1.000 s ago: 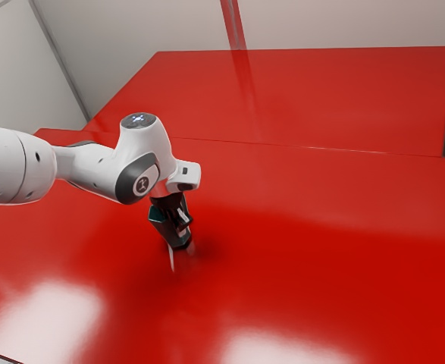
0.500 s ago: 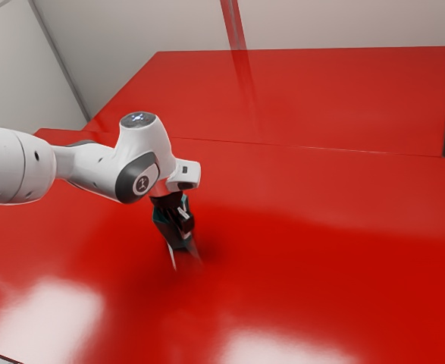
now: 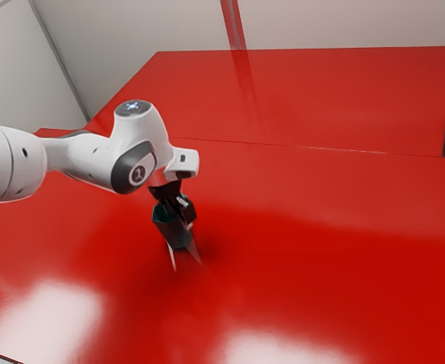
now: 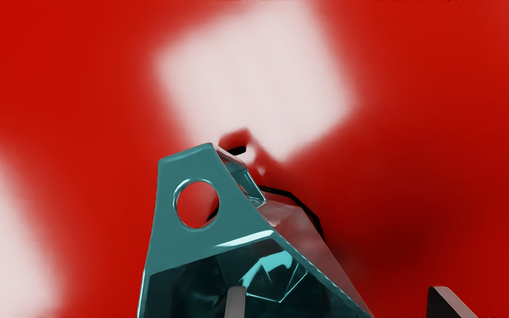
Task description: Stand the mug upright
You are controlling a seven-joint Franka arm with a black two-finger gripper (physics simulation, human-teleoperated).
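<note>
Red table [image 3: 321, 265]; teal mug [image 4: 179, 247] upright or nearly so, opened gripper [image 3: 185, 217] at mouth [image 4: 192, 282].

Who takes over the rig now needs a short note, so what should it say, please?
Gripper: open, fingers wide apart, one over the mug's mouth, the other outside its wall.
Teal mug: on the red table, under the hand, mouth up.
Done: the mug looks upright or nearly so; a slight lean cannot be ruled out.
Left: check it stands steady, then probably lift clear without brushing the wall.
</note>
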